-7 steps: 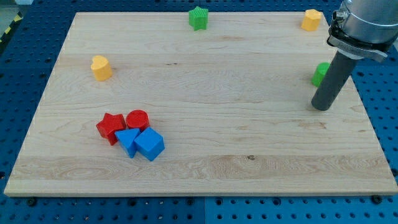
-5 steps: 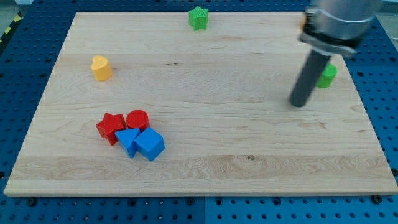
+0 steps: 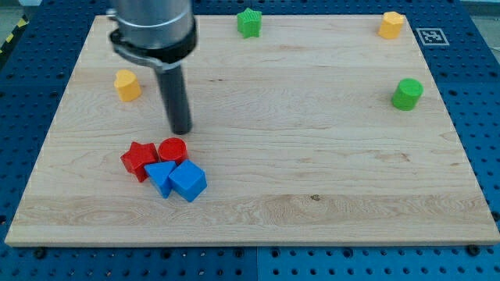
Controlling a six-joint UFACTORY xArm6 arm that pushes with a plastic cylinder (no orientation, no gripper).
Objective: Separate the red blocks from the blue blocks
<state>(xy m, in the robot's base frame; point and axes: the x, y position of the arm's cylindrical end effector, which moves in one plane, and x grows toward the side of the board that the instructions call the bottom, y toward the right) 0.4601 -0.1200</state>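
Observation:
A red star block (image 3: pixel 139 160) and a red cylinder (image 3: pixel 173 150) sit at the lower left of the wooden board (image 3: pixel 312 172). A blue triangular block (image 3: pixel 160 176) and a blue cube (image 3: pixel 188 181) lie just below them, all four touching in one cluster. My tip (image 3: pixel 181 130) stands just above the red cylinder, a small gap apart from it.
A yellow block (image 3: pixel 126 85) lies at the left, above the cluster. A green star block (image 3: pixel 249 23) is at the top middle, a yellow block (image 3: pixel 391 25) at the top right, and a green cylinder (image 3: pixel 406 94) at the right.
My tip has swept from the board's right side, beside the green cylinder, across to the left and now stands just above the red cylinder. No block has moved.

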